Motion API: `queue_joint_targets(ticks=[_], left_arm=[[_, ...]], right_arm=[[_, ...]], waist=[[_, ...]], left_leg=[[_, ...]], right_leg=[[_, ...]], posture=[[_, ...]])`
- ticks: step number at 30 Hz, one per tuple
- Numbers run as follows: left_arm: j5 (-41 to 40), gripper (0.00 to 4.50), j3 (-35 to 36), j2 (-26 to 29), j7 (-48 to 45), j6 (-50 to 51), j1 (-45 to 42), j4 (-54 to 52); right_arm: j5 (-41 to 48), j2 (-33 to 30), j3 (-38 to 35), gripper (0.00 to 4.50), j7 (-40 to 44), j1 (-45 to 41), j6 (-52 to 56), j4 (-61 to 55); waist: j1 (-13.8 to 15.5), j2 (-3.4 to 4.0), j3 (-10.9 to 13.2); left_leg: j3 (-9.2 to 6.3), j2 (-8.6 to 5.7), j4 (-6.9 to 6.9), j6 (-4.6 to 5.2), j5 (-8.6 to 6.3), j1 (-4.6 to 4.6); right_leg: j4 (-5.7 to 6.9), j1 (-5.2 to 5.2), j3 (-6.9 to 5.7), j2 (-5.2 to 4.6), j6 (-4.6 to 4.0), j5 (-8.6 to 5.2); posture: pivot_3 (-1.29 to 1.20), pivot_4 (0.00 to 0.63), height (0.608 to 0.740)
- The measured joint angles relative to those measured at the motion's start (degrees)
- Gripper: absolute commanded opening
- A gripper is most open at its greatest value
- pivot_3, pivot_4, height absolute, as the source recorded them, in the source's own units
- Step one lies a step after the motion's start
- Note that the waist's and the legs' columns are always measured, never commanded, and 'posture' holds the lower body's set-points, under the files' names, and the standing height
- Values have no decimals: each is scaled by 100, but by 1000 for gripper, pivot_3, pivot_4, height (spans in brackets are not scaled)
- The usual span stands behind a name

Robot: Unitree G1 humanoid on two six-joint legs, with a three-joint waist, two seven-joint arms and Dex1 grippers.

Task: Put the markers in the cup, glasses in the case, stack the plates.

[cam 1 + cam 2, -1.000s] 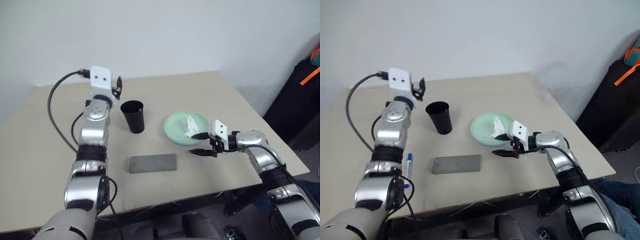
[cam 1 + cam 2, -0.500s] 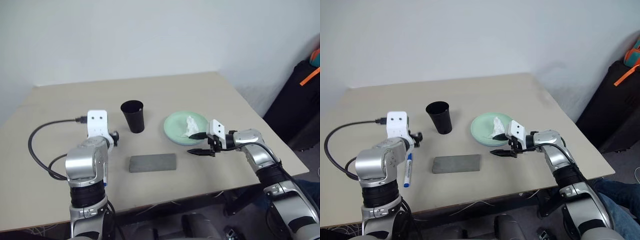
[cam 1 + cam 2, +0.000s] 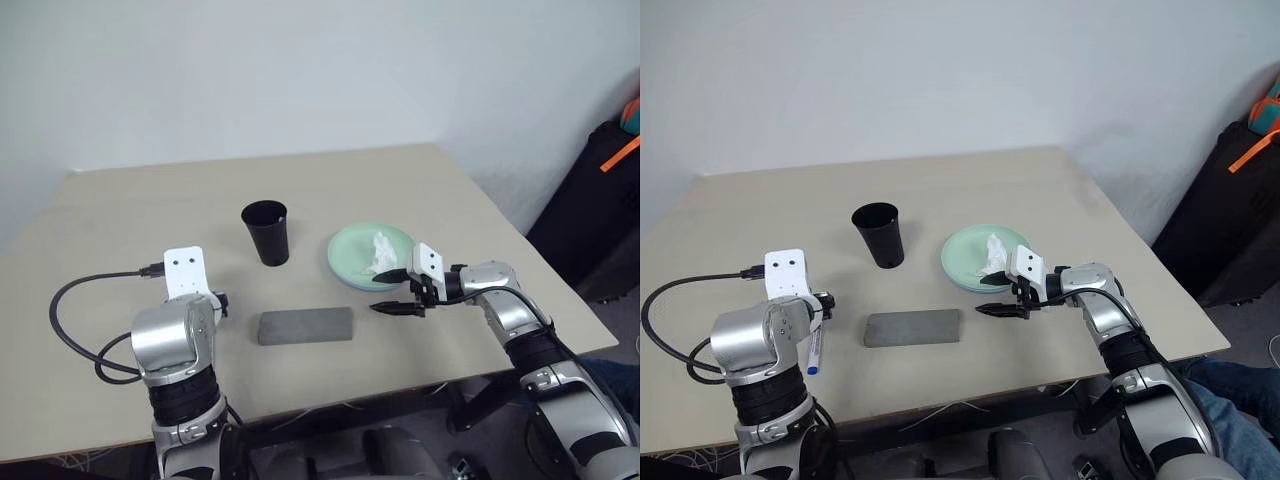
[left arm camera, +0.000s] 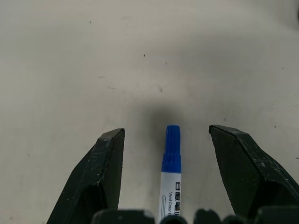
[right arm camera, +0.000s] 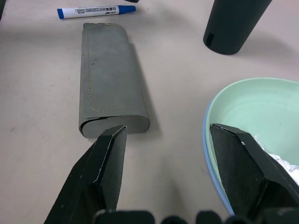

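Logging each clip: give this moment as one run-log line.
left hand: open over marker | right hand: open, empty, between case and plates | plates: stacked | cup: upright

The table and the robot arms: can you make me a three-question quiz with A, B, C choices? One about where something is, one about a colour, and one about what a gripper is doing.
1. Where does the crumpled tissue lie?
A. in the black cup
B. on the mint green plate
C. on the grey case

2. What colour is the marker's cap?
A. blue
B. red
C. green

3. How is the left gripper?
A. shut on the cup
B. shut on the marker
C. open, with the marker between its fingers, untouched

Answers:
1 B, the tissue sits on the mint green plate, apart from the cup and case.
2 A, the marker has a blue cap.
3 C, the left gripper has gaps on both sides of the marker.
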Motion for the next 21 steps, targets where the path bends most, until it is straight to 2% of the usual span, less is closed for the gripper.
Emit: queue_joint_targets(ticks=[5,6,9,15,21], left_arm=[[-39,3013,279,-90,-157,0,0,220],[-42,2845,309,-82,-187,0,0,284],[-45,2128,352,-31,-255,0,0,439],[-53,97,360,38,-347,-23,-1,526],[-75,76,382,47,-450,-146,-2,607]], right_arm=[[0,-2,-1,3076,-22,1,0,-1],[0,-2,-1,3076,-38,1,0,-1],[0,-5,-2,3076,-51,2,0,-1],[0,-19,-9,3076,-110,4,1,-5],[1,-84,-17,3076,-113,4,1,-5]], waist=[[-2,0,0],[-2,0,0],[-1,0,0],[-1,0,0],[0,1,-1]], left_leg=[[-3,0,1,0,0,-2],[-4,0,1,0,0,-1],[-5,0,1,0,0,-2],[-4,-1,1,0,0,-1],[-8,-4,2,0,0,2]], right_leg=[[0,-1,0,1,0,0],[0,-1,-1,1,0,0],[0,-1,-1,1,0,0],[0,0,1,0,0,0],[1,2,0,1,-1,-1]], posture=[[0,0,740],[0,0,740],[0,0,740],[0,0,740],[0,0,740]])
